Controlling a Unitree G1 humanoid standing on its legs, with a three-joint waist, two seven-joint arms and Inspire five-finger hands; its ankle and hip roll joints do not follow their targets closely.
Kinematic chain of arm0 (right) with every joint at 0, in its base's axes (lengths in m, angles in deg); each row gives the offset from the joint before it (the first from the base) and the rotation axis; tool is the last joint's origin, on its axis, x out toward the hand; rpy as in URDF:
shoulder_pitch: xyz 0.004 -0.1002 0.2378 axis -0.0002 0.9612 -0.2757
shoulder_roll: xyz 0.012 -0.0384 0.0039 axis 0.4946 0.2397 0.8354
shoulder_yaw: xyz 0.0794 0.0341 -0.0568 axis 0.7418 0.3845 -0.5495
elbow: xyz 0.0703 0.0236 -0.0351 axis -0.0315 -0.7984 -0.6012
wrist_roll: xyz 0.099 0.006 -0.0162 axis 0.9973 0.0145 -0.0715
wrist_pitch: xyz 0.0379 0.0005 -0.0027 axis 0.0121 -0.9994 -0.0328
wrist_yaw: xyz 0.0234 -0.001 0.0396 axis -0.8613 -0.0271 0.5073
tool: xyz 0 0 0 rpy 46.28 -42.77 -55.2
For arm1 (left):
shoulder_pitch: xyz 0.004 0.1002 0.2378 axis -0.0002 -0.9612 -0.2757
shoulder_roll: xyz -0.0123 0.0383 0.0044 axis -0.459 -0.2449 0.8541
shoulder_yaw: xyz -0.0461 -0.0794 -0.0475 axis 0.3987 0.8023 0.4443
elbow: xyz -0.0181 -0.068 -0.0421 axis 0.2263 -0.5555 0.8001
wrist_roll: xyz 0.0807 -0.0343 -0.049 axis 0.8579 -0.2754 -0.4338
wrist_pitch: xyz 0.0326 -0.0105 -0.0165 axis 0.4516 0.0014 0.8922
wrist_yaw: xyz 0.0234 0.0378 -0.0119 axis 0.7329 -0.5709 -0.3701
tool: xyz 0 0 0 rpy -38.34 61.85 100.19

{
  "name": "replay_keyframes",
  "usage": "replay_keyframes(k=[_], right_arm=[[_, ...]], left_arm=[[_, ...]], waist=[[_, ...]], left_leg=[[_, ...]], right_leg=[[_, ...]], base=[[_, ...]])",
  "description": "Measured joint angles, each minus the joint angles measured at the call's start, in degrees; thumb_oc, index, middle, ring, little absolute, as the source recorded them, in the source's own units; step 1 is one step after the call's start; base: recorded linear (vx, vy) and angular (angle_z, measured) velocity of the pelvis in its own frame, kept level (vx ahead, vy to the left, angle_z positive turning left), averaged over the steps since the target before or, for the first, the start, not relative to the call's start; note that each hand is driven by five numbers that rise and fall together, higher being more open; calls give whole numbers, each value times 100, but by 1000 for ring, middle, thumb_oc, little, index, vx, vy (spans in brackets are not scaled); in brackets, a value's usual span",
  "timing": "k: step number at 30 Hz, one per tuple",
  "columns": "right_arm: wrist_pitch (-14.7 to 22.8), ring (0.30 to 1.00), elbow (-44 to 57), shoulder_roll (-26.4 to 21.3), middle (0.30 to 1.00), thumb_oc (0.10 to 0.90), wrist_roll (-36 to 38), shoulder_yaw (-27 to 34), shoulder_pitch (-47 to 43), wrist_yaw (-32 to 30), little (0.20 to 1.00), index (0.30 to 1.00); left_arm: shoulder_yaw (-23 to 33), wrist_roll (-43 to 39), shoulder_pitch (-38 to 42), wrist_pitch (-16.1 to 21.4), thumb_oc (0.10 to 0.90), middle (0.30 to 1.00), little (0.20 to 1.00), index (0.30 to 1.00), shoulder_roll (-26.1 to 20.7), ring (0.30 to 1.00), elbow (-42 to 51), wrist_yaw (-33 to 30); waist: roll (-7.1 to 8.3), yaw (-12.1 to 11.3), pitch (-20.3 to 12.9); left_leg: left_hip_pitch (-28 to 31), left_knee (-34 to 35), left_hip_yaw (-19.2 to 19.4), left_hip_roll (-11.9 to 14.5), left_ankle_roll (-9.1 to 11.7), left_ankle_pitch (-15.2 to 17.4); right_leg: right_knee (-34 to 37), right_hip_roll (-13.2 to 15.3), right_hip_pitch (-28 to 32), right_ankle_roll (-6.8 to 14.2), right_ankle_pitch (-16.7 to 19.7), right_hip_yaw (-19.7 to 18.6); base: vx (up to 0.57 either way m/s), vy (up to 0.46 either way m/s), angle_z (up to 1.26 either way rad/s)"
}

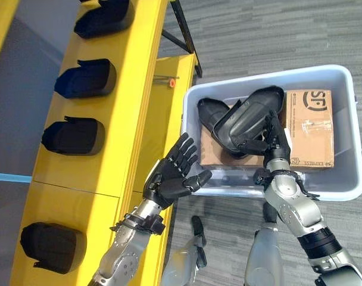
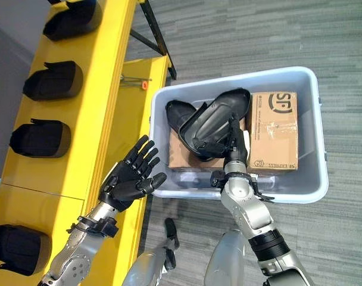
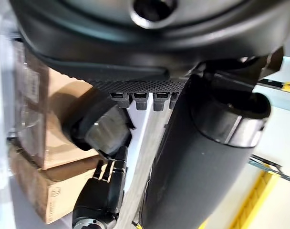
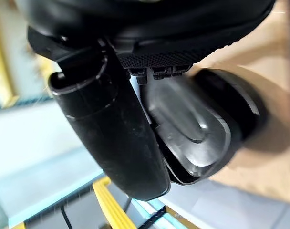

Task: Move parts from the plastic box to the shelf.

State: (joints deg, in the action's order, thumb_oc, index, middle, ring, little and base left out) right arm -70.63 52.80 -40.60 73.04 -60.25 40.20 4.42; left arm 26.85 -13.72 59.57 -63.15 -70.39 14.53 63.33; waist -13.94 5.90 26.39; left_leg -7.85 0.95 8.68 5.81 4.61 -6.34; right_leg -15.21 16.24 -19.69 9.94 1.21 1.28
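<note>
A pale plastic box (image 1: 288,72) on the floor holds two black shell-shaped parts. My right hand (image 1: 275,143) reaches into the box and is open at the rim of the larger part (image 1: 246,116), which stands tilted up against the cardboard. In the right wrist view the thumb (image 4: 116,138) lies across that part (image 4: 192,119). The second part (image 1: 209,111) lies behind it by the box's left wall. My left hand (image 1: 169,179) hovers open, fingers spread, just outside the box's near left corner, next to the yellow shelf (image 1: 133,101).
Several black parts sit in a row on the shelf, among them one (image 1: 86,78) and another (image 1: 72,136). A cardboard box (image 1: 312,128) fills the right of the plastic box, with another (image 1: 214,152) under the parts. A small orange-tipped tool (image 1: 171,82) lies on the shelf's lower level.
</note>
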Motion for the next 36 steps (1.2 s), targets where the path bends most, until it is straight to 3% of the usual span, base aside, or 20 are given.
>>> replay_keyframes(k=[9, 19, 25, 28, 36], right_arm=[[770, 1000, 80, 236, 1000, 900, 1458, -393, -47, 315, 1000, 1000], [1079, 1000, 104, 285, 1000, 900, 1693, -529, -73, 582, 1000, 1000], [1111, 1000, 79, 424, 1000, 900, 1939, -885, -154, 133, 1000, 1000], [1563, 1000, -297, 697, 1000, 900, 2799, -764, -175, -46, 1000, 1000], [1802, 1000, -1572, 963, 1000, 900, 4367, -252, -594, -691, 1000, 1000]], left_arm=[[-138, -3, -22, 125, 900, 1000, 1000, 1000, 26, 1000, -141, 167], [-138, -5, -50, 187, 900, 1000, 1000, 1000, 26, 1000, -142, 299], [-138, -5, -58, 216, 900, 1000, 1000, 1000, 26, 1000, -144, 381], [-143, -2, -49, 222, 900, 1000, 1000, 1000, 27, 1000, -172, 393], [-267, -4, 37, 289, 900, 1000, 1000, 1000, 33, 1000, -471, 387]], waist=[[0, -34, 0], [-2, -134, -1], [-2, -159, -1], [-3, -152, -2], [-6, -162, -4]], left_leg=[[-8, -57, 28, -72, -23, 8], [-153, -80, 45, -86, -5, -44], [-238, -91, 20, -82, 11, -73], [-232, -92, 19, -82, 12, -74], [-224, -87, 9, -77, 35, -92]], right_leg=[[-540, 76, -281, -21, -272, -134], [-865, 77, -602, -64, -350, -231], [-1026, 79, -752, -107, -411, -232], [-1070, 80, -771, -108, -429, -239], [-1089, 79, -766, -116, -426, -236]], base=[[0, 8, 1], [-1, 2, -2], [0, 0, 0], [0, 0, 0], [17, -11, 1]])
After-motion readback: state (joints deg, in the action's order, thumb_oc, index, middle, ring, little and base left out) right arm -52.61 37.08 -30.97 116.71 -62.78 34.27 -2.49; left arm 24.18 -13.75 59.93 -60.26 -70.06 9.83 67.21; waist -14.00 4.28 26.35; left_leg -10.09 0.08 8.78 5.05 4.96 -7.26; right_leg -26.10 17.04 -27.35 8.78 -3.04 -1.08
